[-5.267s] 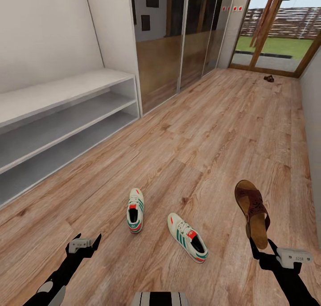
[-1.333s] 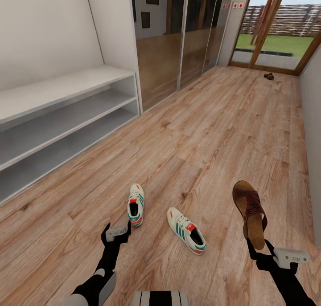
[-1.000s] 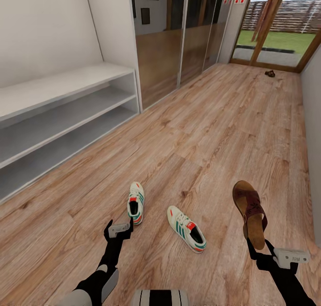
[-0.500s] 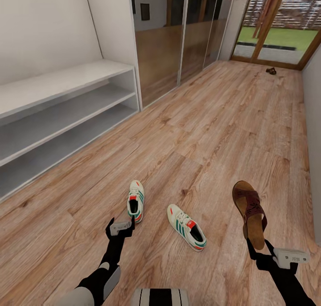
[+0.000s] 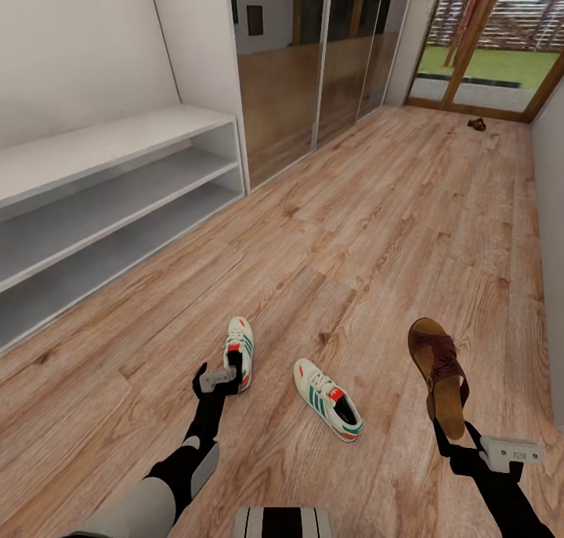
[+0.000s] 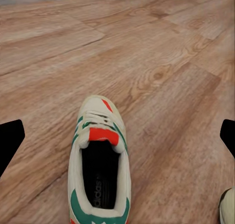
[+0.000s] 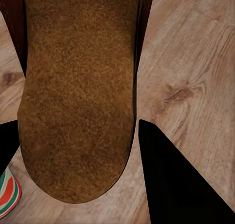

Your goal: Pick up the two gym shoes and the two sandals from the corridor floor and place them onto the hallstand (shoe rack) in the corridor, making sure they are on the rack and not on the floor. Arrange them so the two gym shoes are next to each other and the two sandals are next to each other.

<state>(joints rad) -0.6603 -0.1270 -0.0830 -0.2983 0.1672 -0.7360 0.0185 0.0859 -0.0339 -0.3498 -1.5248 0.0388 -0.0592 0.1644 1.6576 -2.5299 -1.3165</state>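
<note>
Since the earlier frame, left gripper [image 5: 222, 375] has advanced, jaws spread, to the near gym shoe [image 5: 237, 353], lying heel-first on the floor [image 5: 376, 232]; right gripper [image 5: 452, 441] clamps a sandal [image 5: 441, 373].

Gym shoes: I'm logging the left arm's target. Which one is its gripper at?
The shoe nearer the rack; the left gripper is open at its heel. The other shoe lies apart, toward the sandal.

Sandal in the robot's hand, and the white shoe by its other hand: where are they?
sandal [image 5: 441, 366], head view, on its patterned strap.
gym shoe [image 5: 239, 342], head view, on its laces.
</note>
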